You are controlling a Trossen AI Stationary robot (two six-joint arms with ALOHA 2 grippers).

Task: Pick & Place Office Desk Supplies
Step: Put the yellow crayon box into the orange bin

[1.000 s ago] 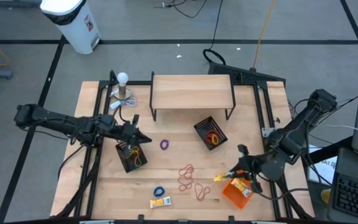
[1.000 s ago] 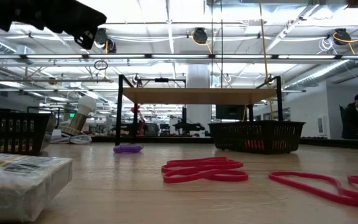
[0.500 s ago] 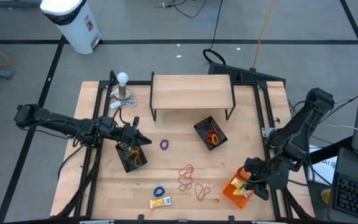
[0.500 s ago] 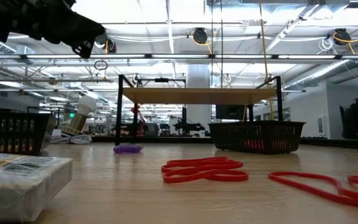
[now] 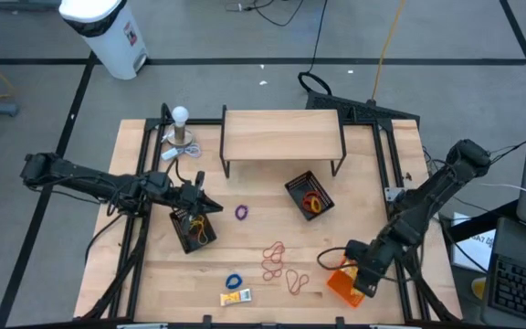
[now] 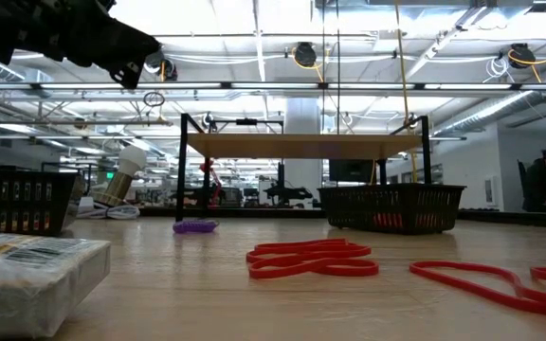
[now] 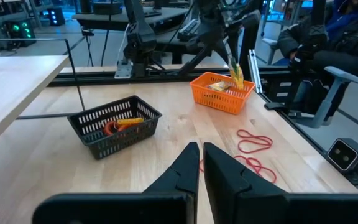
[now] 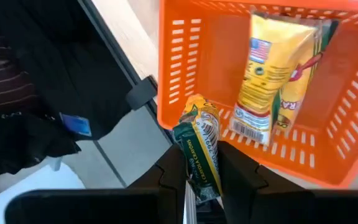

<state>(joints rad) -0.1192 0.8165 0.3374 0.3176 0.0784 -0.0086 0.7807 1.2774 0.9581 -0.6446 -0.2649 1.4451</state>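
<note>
— What had changed from above since half a second earlier?

— My right gripper (image 5: pixel 362 274) had drawn back toward the middle of the orange tray (image 5: pixel 341 289) at the worktop's (image 5: pixel 373 174) front right corner. The left gripper (image 5: pixel 210 205) hadn't moved; it hung over the black mesh tray (image 5: pixel 183 234) on the left.

— And the loose supplies?

— Unmoved. The red bands (image 5: pixel 274 259) lay at centre front, the blue band (image 5: pixel 235 281) and a yellow-and-white packet (image 5: pixel 236 297) nearer the front edge, the purple band (image 5: pixel 242 213) mid-worktop.

— The low camera?

— It matched the earlier frame: the packet (image 6: pixel 27 275) lay close at the left, the red bands (image 6: pixel 313 259) on the worktop (image 6: pixel 207 284), the left arm (image 6: pixel 55 33) overhead.

— Left wrist?

— My fingers (image 7: pixel 182 177) were clenched together on nothing, above bare wood. Across the worktop I saw the second mesh tray (image 7: pixel 114 126), and the right gripper (image 7: pixel 232 55) over the orange tray (image 7: pixel 224 93) with a yellow packet hanging from it.

— Right wrist?

— The fingers (image 8: pixel 169 171) were grasping a held packet (image 8: pixel 201 149), which stuck up between them, just outside the tray's near wall (image 8: pixel 241 134). Two other packets lay inside the tray.
</note>
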